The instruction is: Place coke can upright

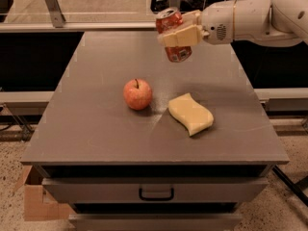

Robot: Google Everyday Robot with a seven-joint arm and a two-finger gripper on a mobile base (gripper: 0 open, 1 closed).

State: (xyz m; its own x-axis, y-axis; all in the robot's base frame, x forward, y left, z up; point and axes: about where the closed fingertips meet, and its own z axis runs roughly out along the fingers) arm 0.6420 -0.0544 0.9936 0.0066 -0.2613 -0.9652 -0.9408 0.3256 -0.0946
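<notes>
The coke can [173, 35] is red-orange with a silver top rim. It hangs in the air above the far middle of the grey table [96, 129], tilted slightly with its top to the upper left. My gripper [180, 32] comes in from the right on a white arm and is shut on the can, with tan fingers [183, 36] across its side. The can is clear of the table surface.
A red apple [137, 94] sits at the table's centre. A yellow sponge [190, 113] lies to its right. A drawer with a handle [156, 194] is below the front edge. A cardboard box [36, 203] stands on the floor at the lower left.
</notes>
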